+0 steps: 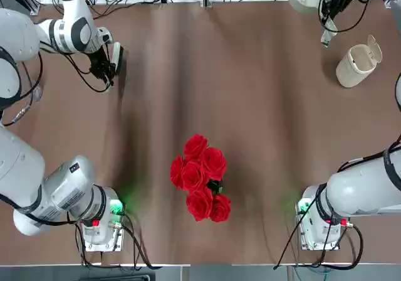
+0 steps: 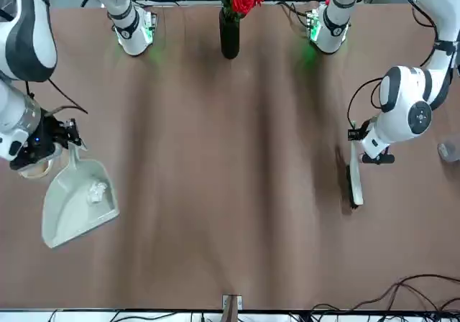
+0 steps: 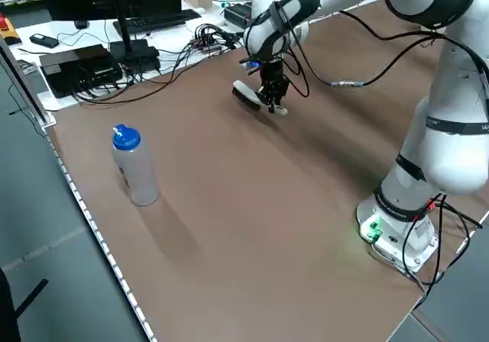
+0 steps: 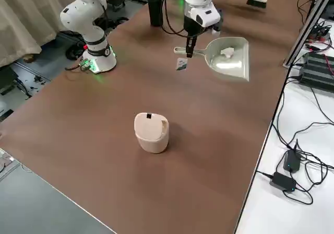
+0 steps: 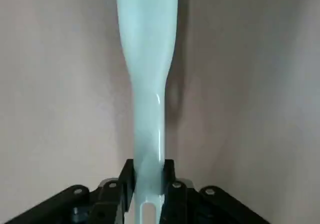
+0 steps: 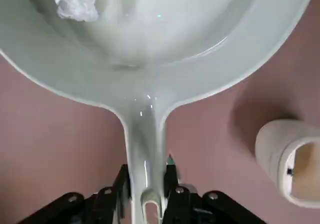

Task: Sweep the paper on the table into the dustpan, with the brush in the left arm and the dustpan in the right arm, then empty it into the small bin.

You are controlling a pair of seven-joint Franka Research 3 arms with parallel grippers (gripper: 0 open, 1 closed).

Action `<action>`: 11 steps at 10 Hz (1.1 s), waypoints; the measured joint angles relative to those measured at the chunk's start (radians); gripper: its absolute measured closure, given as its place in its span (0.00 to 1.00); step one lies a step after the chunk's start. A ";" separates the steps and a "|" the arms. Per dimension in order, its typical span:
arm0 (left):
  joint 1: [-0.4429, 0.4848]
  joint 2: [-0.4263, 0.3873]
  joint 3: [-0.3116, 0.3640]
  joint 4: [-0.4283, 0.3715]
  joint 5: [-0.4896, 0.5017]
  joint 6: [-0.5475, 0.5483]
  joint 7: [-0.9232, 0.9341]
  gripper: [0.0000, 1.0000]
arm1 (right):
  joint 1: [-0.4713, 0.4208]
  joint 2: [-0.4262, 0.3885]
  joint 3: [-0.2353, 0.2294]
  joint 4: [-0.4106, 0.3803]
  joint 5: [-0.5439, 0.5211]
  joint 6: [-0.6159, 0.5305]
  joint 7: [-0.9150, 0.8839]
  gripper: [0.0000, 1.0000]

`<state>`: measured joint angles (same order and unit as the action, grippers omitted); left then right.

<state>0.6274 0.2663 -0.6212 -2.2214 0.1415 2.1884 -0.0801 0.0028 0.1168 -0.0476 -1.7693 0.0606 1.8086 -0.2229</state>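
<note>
While the table [image 1: 250, 137] is viewed the robot's way, the far left side holds a clear bottle [image 3: 136, 174] with a blue cap, standing upright. Next comes the left gripper [image 5: 149, 171], narrowed onto the pale handle of the hand brush [image 2: 356, 178], whose dark bristles show along one side. On the left arm's lower casing is a small dark label [image 1: 74, 168], its writing too small to read.

In the middle, red roses [image 1: 199, 168] stand in a dark vase [image 2: 229, 38], between the arm bases.

Farther right, the right gripper [image 6: 148, 174] is closed around the dustpan [image 4: 229, 56] by its short handle, holding it raised above the tabletop. The crumpled white paper ball [image 4: 227, 52] lies inside the scoop. A printed white tag [image 4: 181, 63] near that gripper cannot be read. Rightmost, apart from the dustpan, the small beige bin [image 1: 352, 71] stands upright, its flap lid [image 1: 374, 47] raised and its opening showing.
</note>
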 joint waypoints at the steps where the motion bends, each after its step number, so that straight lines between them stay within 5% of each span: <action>1: 0.000 0.001 0.000 -0.008 0.000 0.009 0.000 0.73 | -0.002 0.000 0.000 0.000 0.010 0.000 0.111 0.67; 11: -0.001 0.016 -0.001 -0.011 0.049 0.010 0.000 0.73 | -0.035 -0.014 0.000 -0.018 0.166 -0.034 0.672 0.67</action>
<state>0.6266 0.2822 -0.6218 -2.2324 0.1905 2.1982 -0.0801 -0.0323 0.1026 -0.0472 -1.7872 0.2268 1.7744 0.4487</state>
